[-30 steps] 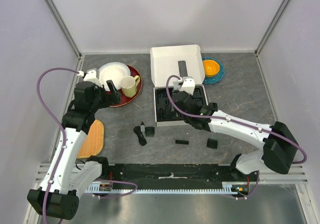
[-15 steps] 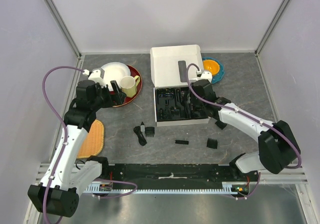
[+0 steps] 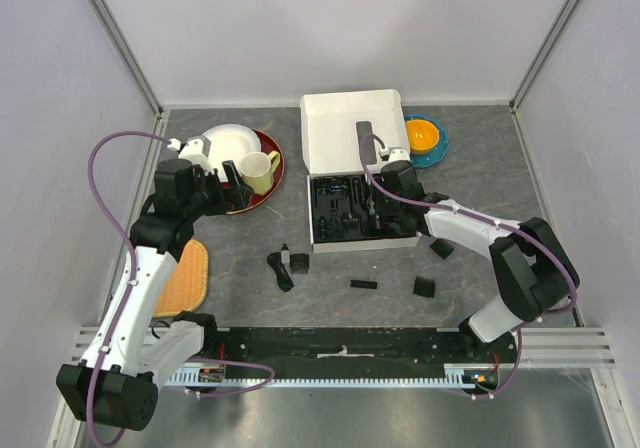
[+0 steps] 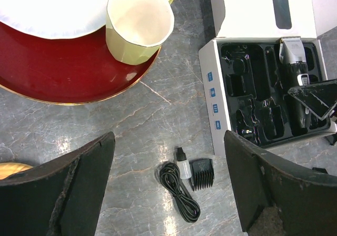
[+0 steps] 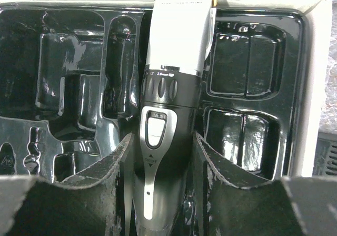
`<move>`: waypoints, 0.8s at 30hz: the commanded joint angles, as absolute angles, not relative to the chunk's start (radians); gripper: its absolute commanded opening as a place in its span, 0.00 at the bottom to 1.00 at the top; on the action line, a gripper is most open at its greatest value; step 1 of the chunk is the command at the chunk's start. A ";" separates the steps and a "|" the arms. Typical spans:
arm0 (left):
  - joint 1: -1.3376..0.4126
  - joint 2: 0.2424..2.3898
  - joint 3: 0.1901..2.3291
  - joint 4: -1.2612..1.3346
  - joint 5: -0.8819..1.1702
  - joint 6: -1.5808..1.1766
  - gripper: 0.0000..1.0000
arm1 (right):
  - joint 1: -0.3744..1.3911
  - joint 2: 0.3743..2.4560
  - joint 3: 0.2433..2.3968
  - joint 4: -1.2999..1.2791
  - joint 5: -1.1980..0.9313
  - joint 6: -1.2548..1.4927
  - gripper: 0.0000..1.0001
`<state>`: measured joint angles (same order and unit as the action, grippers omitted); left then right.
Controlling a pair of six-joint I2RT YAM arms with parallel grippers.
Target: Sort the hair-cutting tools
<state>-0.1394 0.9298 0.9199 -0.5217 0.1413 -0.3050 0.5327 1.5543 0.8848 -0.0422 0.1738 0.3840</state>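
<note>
The left gripper (image 4: 167, 141) hangs over bare grey table with its fingers (image 4: 79, 188) spread wide. It holds nothing and touches nothing. Beyond its left fingertip sits a red plate (image 4: 68, 78) carrying a white plate (image 4: 47, 15) and a pale yellow cup (image 4: 139, 22). A corner of an orange woven mat (image 3: 185, 276) shows under the left finger's outer side. Below the gap between the fingers, a little toward the right one, lie a coiled black cable (image 4: 179, 188), a small white piece with a black cap (image 4: 181, 166) and a ribbed black comb attachment (image 4: 201, 174). The three lie close together.

Beyond the right fingertip lies the open white cardboard box (image 3: 350, 118) with its black tray (image 5: 68, 51). The right gripper (image 5: 163, 135) reaches into that tray. Its fingers (image 5: 224, 183) are narrowly apart, one on each side of the handle of the black-and-silver hair clipper (image 5: 167, 125). Both are close against the handle, though I cannot tell whether they press it. The clipper lies lengthwise in the tray's middle channel, with its silver blade end pointing away from the fingers toward the lid.

On the table to the near side of this gripper, outside the box, are a second comb attachment (image 3: 441, 249) just beside the arm, a third comb attachment (image 3: 424, 287) and a thin black piece (image 3: 364, 284).
</note>
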 commanded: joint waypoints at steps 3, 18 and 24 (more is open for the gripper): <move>-0.135 0.930 0.923 -0.494 0.138 -0.270 0.90 | 0.529 1.603 0.920 0.035 0.161 0.370 0.08; -0.135 0.928 0.923 -0.499 0.127 -0.270 0.90 | 0.531 1.542 0.939 -0.094 0.153 0.397 0.14; -0.135 0.930 0.923 -0.502 0.123 -0.270 0.90 | 0.531 1.525 0.956 -0.143 0.138 0.413 0.14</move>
